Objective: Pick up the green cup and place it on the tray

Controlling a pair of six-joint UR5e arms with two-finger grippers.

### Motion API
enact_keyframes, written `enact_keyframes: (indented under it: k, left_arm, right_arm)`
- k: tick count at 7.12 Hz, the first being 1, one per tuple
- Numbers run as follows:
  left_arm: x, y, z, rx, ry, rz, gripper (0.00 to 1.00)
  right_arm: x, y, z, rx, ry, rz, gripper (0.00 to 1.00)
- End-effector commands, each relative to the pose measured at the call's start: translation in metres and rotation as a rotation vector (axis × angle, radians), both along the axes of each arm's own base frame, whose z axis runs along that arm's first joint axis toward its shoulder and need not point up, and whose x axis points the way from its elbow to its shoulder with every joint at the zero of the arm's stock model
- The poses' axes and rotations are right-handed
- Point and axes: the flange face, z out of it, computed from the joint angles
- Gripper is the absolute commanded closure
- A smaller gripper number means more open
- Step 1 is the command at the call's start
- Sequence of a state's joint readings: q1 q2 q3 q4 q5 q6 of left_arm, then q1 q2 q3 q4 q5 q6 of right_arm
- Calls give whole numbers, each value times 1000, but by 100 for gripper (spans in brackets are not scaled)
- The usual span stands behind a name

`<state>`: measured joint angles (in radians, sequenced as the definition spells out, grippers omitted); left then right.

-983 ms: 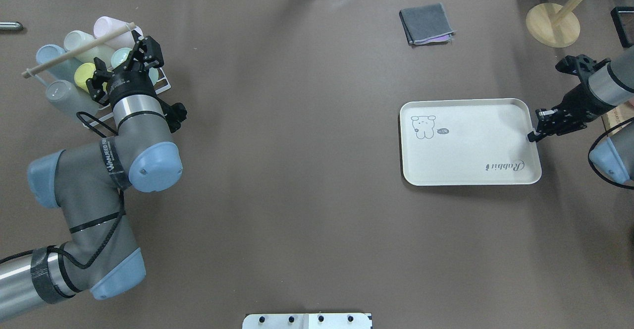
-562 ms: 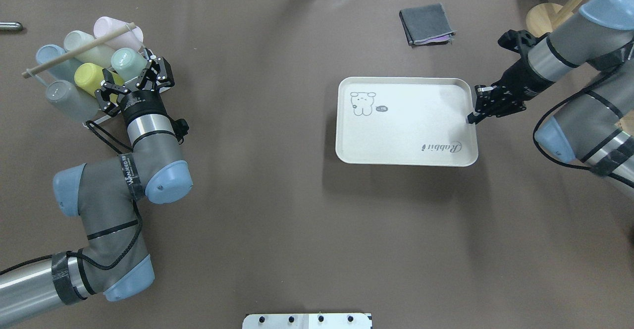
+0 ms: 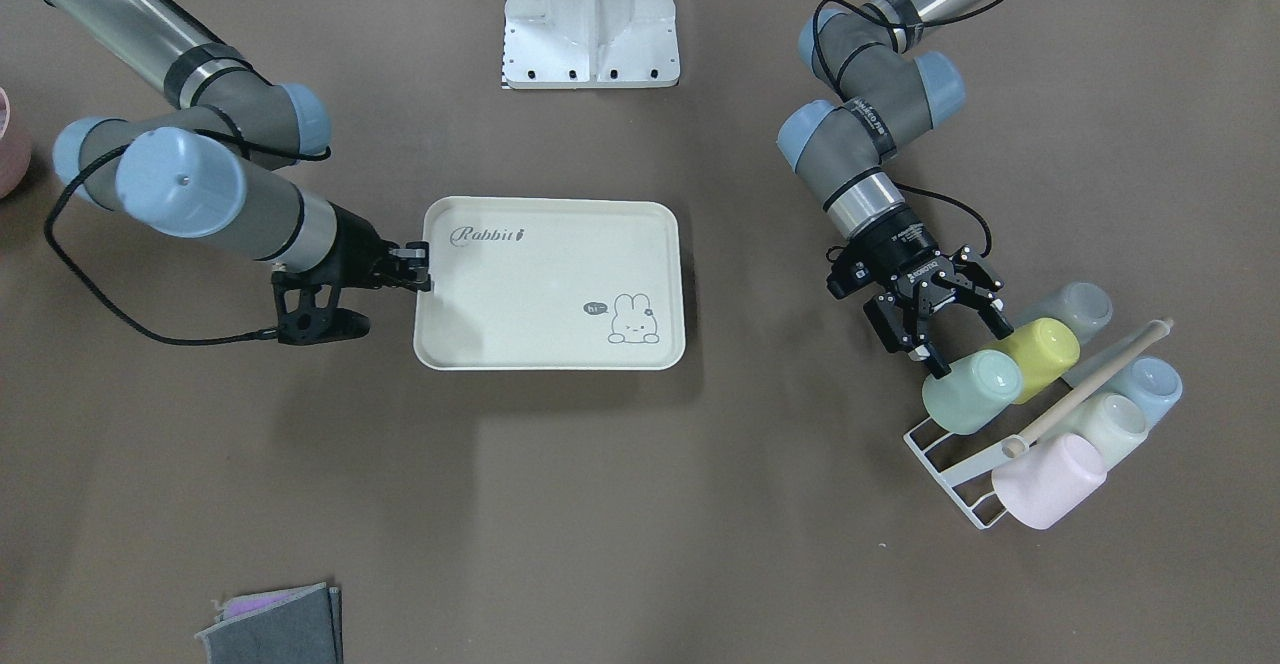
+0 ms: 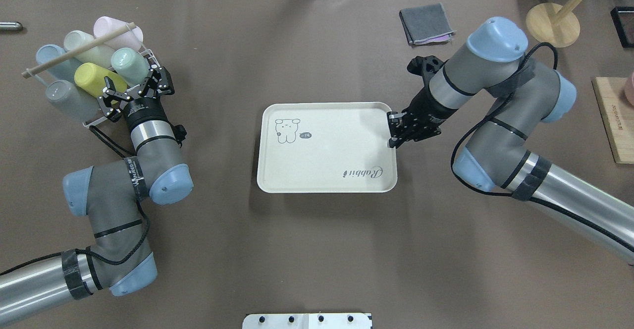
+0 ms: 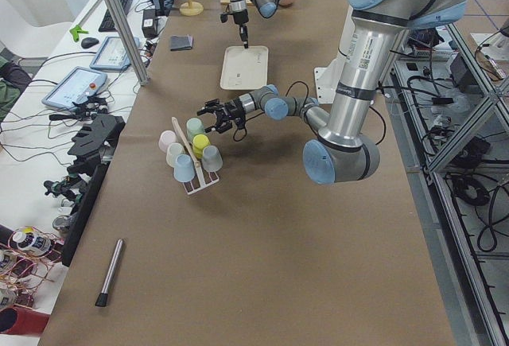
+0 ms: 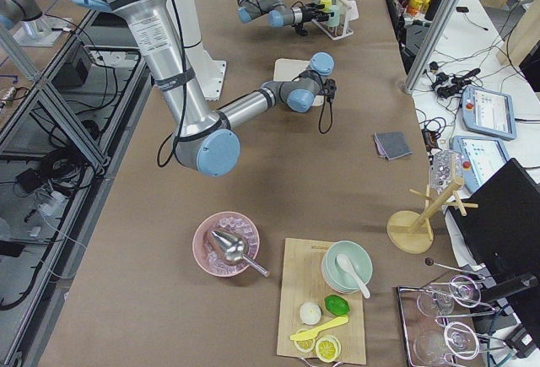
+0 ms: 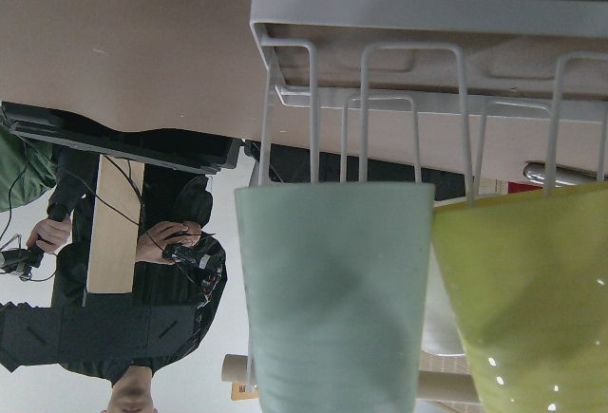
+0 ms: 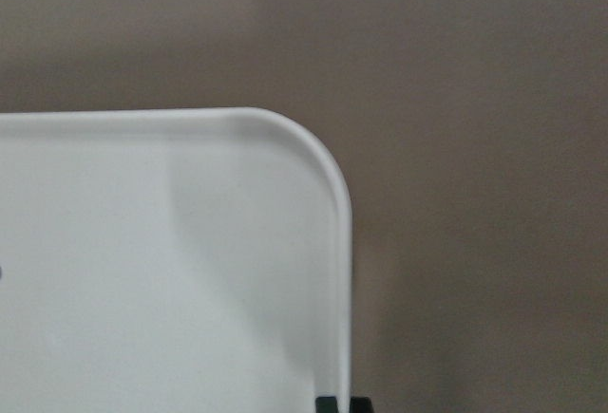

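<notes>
Left wrist-mounted view showed the green cup (image 7: 332, 299) standing upside down on the wire rack (image 7: 427, 7), mouth down, base up, long axis near vertical, just beside the yellow-green cup (image 7: 522, 299). It stood just ahead of the left gripper (image 3: 971, 349), whose jaws were spread wide. Well apart, the right gripper (image 4: 392, 140) was pinching the tray (image 4: 327, 170) by its rim.
</notes>
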<state>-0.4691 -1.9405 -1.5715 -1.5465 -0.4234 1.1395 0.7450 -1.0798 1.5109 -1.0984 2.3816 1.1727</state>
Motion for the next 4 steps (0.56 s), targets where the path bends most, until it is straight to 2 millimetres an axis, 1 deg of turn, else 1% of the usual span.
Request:
enact_keyframes:
  k: [1,2,4]
  left_arm:
    - [12,-7,12,-1,-2,0,2]
    - [14,-10,23,0,0,-3,2]
    - [17,-18,26,-2,-7,-13,2]
  right_arm:
    - [-55,39,-19,16,19,0,100]
    - [-64,44,-22,27,21,-1,100]
    - [-62,47,-24,35,12,-11,100]
